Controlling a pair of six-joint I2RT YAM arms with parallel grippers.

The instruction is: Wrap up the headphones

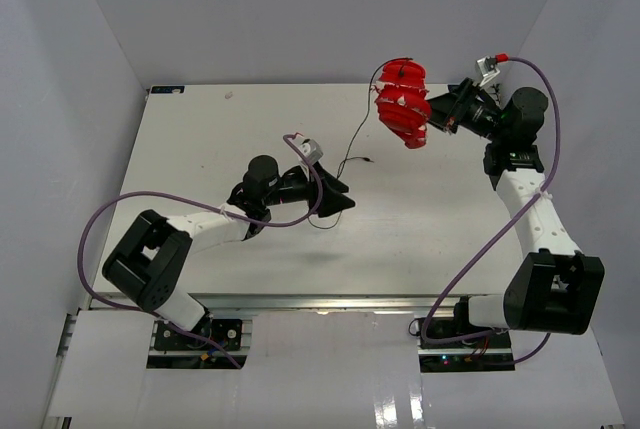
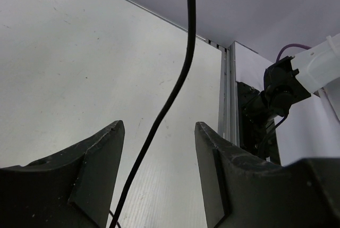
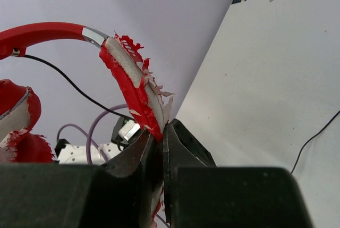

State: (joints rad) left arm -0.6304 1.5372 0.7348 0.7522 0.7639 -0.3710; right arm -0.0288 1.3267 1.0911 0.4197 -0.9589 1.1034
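Weight is unlikely to be the trouble here: the headphones (image 1: pixel 403 104) look small and light, a stiff red band with two cups folded close together. They hang in the air above the far right corner of the surface (image 1: pixel 200 149), not touching it. The right end effector (image 1: pixel 440 117) has its jaws closed tight on the band (image 3: pixel 127 79), pinching the padded inner side, where the red skin is torn and flaking off pale foam. That skin looks fragile and may slip or shed under pressure, so a firm hold is best kept on the rigid arch, not on loose flakes.

The cord (image 1: pixel 355 139) is the soft part. Thin, dark and limp, it drops from the headphones toward the middle of the surface, where its free end lies. It will probably bend wherever it is pushed and slide through a loose grip, so it wants a light pinch and steady tension while it is wound around the band or cups.

The left end effector (image 2: pixel 158 127) is held well above the middle of the surface with its jaws well apart, holding nothing. The cord runs through the gap between them, and I cannot tell whether it touches either one.
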